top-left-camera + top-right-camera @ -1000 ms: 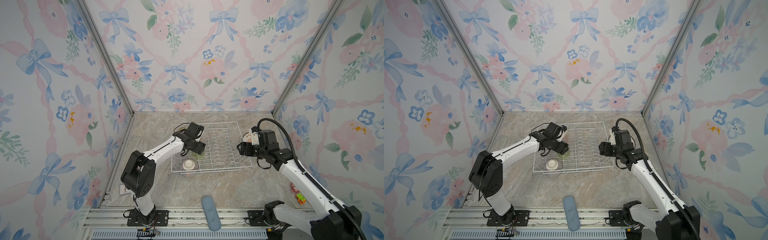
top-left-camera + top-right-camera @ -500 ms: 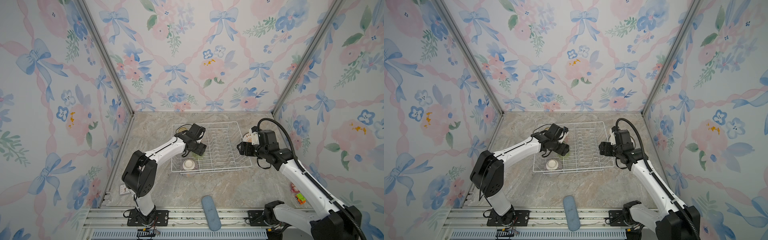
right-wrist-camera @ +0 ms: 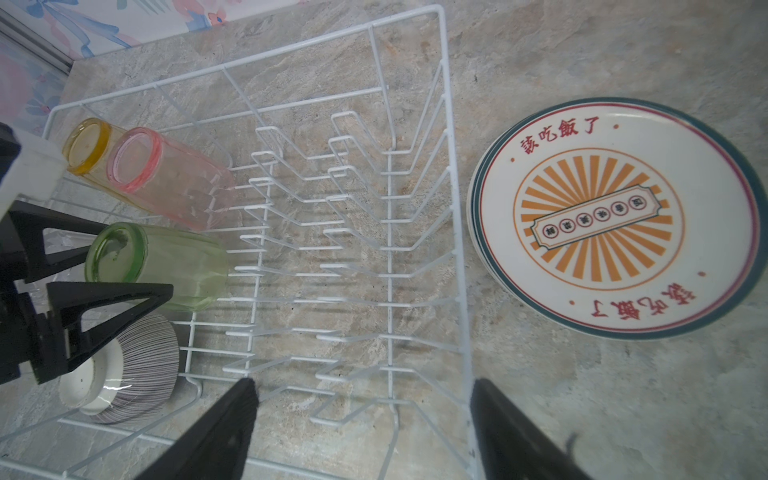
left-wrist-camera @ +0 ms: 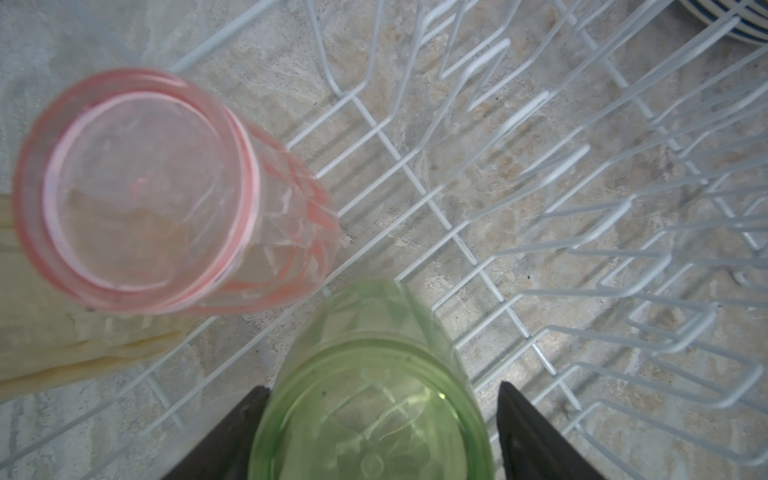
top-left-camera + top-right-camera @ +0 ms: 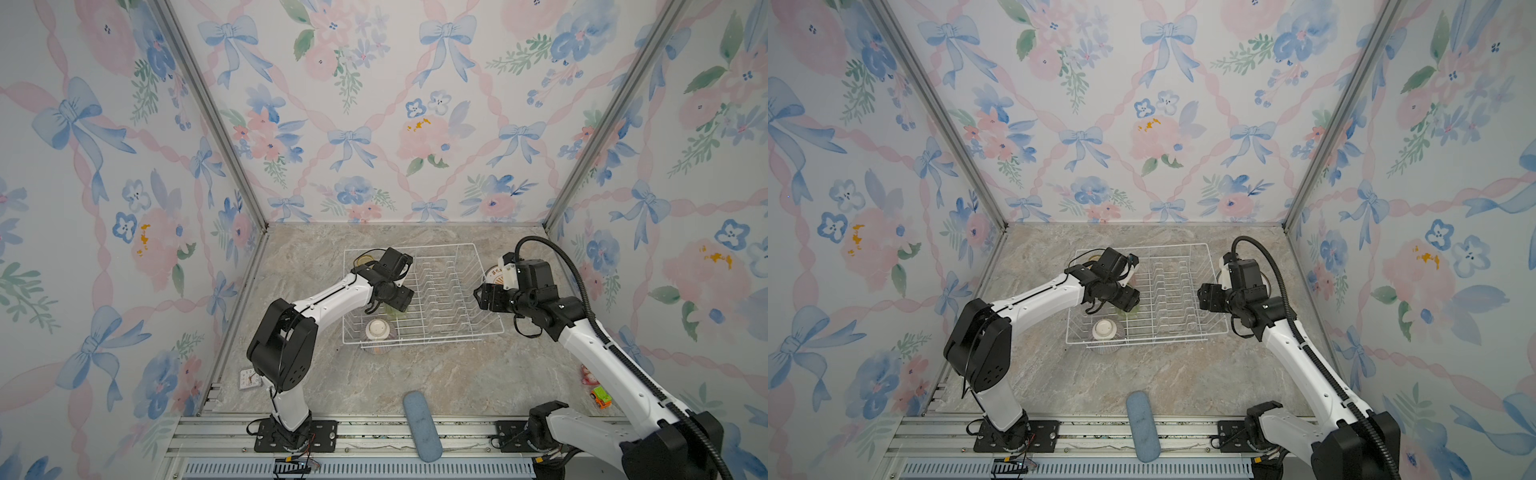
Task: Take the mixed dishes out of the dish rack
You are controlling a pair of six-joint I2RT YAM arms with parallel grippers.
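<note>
Inside the dish rack [image 3: 388, 199], L hand [image 4: 382, 386] straddles the green tumbler [image 4: 374, 332], jaws open, R hand [image 3: 363, 380] open nearby; off-centre squeeze could skid slick glass into pink tumbler [image 4: 137, 187].

I record white links and black joints on left arm [image 5: 332, 296] and right arm [image 5: 602, 349]. Ribbed black cable [image 5: 575, 272] runs along the right. Fingers [image 3: 224, 436] black. Base plates [image 5: 326, 434] black.
</note>
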